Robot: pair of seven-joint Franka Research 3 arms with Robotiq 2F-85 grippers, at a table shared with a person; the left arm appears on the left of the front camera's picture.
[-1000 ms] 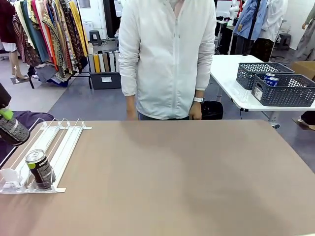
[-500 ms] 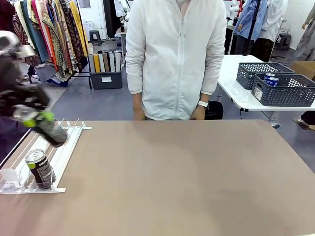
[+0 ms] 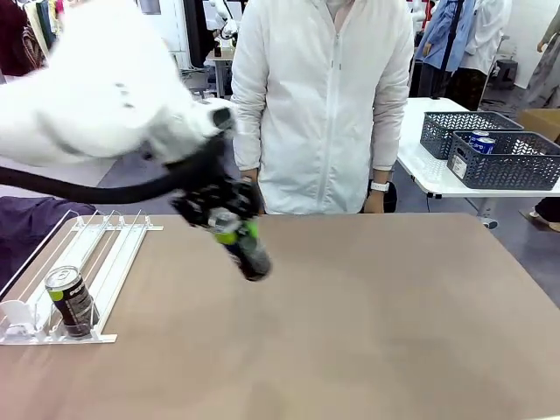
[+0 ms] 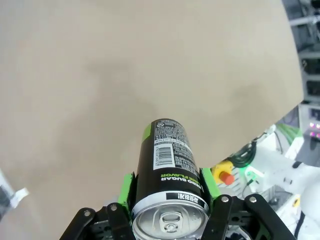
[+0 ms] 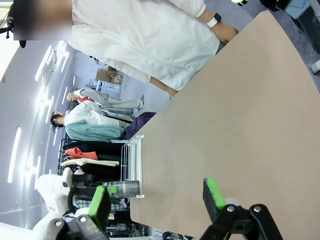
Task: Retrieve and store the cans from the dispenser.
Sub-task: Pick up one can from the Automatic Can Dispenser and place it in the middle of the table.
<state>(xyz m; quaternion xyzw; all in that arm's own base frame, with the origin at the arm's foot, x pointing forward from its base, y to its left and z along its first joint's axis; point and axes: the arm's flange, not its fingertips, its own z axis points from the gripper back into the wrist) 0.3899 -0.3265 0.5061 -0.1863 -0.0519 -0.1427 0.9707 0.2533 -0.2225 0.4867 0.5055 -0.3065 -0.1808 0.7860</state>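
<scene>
My left gripper (image 3: 236, 232) is shut on a black can (image 3: 253, 259) with green marks, held tilted above the middle of the brown table (image 3: 394, 306). In the left wrist view that can (image 4: 167, 160) sits between the green pads of the left gripper (image 4: 167, 186), silver top toward the camera. A second black can (image 3: 70, 302) stands at the near end of the white dispenser (image 3: 109, 254) on the table's left. My right gripper (image 5: 156, 197) is open with nothing between its fingers, hanging over the table with the dispenser (image 5: 134, 165) farther off.
A person in a white jacket (image 3: 324, 105) stands at the table's far edge, hands down. Two dark lattice baskets (image 3: 503, 162) holding blue cans sit on a white side table at the back right. Clothes racks stand at the back left.
My left arm has swung from beside the dispenser at the far left to the table's middle, carrying the black can. The person has shifted slightly right. The can in the dispenser has stayed put.
</scene>
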